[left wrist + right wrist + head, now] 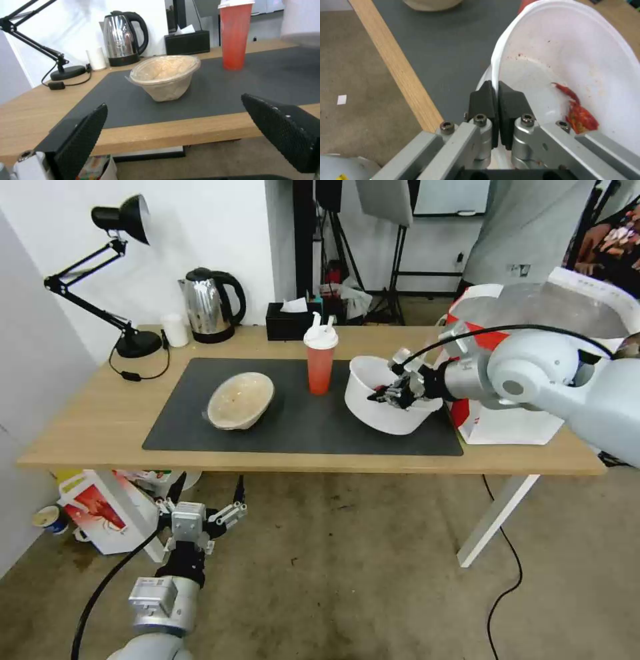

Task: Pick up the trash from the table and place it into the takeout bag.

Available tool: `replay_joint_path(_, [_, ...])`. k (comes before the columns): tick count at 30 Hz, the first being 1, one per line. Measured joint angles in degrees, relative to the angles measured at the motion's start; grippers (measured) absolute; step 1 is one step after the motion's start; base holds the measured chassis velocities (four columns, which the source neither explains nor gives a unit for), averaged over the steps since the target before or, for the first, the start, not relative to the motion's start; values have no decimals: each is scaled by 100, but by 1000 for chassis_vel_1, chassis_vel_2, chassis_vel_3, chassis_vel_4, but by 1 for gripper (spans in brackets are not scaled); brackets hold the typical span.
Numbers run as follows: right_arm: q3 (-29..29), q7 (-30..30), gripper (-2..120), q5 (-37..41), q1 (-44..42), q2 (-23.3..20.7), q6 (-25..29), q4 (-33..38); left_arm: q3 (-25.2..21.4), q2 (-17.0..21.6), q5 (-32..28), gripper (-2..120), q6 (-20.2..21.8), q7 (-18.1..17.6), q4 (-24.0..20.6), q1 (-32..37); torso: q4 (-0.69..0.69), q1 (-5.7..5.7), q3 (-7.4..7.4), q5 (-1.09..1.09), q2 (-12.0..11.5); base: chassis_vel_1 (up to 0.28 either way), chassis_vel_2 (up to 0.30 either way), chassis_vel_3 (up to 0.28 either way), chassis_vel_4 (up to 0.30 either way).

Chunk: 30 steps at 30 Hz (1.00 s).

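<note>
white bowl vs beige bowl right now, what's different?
The white bowl is clamped at its rim by the right gripper and tipped; the beige bowl sits ungripped on the mat, also leaning. The white bowl is larger and holds red scraps; the beige bowl looks empty, with a filmy lining. The left gripper is held open in front of the table. Both bowls are over the mat.

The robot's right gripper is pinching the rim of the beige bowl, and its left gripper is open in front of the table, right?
Not quite. The right gripper pinches the rim of the white bowl with red scraps, as the right wrist view shows. The beige bowl sits untouched on the mat. The rest is right: the left gripper is open, in front of the table.
</note>
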Motion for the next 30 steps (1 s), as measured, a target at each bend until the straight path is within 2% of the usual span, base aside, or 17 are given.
replay_joint_path(12, [-395, -177, 0, 38, 775, 252, 2, -95, 0, 0, 0, 100, 0, 0, 0, 0, 0, 0, 0, -1, 0, 0, 0, 0, 0])
replay_joint_path(24, [-801, -250, 0, 348, 1651, 681, 3, -303, 0, 0, 0, 100, 0, 0, 0, 0, 1, 0, 0, -1, 0, 0, 0, 0, 0])
replay_joint_path(30, [-966, -354, 0, 421, 2072, 719, 5, -344, 0, 0, 0, 100, 0, 0, 0, 0, 1, -1, 0, -1, 0, 0, 0, 0, 0])
